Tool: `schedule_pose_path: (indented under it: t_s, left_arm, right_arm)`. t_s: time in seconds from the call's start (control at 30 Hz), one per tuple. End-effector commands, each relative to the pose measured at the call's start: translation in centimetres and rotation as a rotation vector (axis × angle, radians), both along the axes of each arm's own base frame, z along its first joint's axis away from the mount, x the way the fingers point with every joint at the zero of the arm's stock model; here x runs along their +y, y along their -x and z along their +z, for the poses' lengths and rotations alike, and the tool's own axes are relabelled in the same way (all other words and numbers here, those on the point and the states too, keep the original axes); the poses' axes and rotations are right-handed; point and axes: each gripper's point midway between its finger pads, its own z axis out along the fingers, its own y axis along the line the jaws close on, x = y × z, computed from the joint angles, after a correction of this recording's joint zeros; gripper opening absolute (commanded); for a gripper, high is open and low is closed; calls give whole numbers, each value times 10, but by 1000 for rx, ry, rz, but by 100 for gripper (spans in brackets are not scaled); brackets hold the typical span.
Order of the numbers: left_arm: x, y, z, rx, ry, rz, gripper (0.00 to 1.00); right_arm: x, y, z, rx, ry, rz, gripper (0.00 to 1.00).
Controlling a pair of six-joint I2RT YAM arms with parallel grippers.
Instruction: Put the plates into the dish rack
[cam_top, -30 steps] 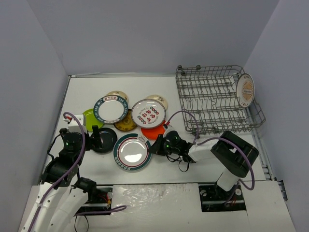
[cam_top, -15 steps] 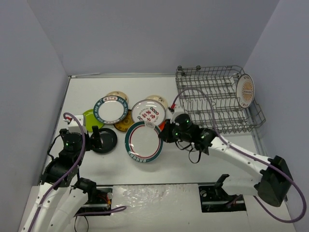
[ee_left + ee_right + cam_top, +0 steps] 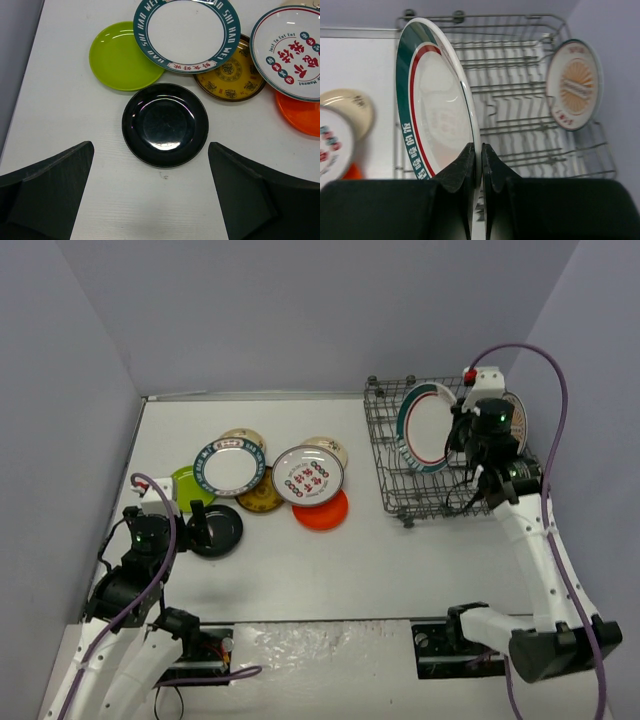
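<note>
Rack first: the dish rack (image 3: pixel 440 490) sits at the bench's (image 3: pixel 400 560) far right corner, and the right pincer (image 3: pixel 464 431) holds a green-rimmed plate (image 3: pixel 426 428) on edge over its left part. The right wrist view shows what the overhead cannot: both fingers (image 3: pixel 455 175) pinched tight on that plate's rim, and a cream sunburst plate (image 3: pixel 574 85) standing upright at the rack's right end, unobstructed. Near the left edge the left pincer (image 3: pixel 150 147) gapes wide, holding nothing, above a black plate (image 3: pixel 165 124) lying flat; its wrist view makes readable the lettering on a teal-rimmed plate (image 3: pixel 186 34) beyond.
</note>
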Motion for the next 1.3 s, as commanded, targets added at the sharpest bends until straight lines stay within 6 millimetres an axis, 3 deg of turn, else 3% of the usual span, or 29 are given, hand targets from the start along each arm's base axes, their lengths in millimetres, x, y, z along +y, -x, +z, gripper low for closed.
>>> schedule_pose_path:
  t_s: [0.0,0.13,0.2,0.23,0.43,0.6,0.83,0.97,1.27]
  left_arm:
    - [2,-6,29,-94,21,22,97]
    - [4,-5,30,-93,18,31,97]
    - [3,-6,30,-92,18,28,97]
    - [3,-6,30,-91,17,28,97]
    - [4,-4,32,-103,19,28,97]
    - [3,-5,31,-102,19,20,97]
    - [1,-6,31,-98,20,9,97]
    - [-1,-6,31,-104,22,-1,97]
    - [-2,-8,29,-93,19,-5,97]
  right_arm:
    - [-62,-34,46,-111,205,-156,0]
    - [-97,-55,54,-145,272,-247,0]
    - [-123,-68,46,-114,337,-288,0]
    - [-128,-75,55,-149,350,-302,0]
    - [-161,-99,57,-176,465,-407,0]
    - [-174,-115,50,-150,552,-400,0]
    - [-186,-137,15,-82,593,-366,0]
    - [-196,-144,5,-67,585,-360,0]
    - [-196,-156,-31,-5,549,-295,0]
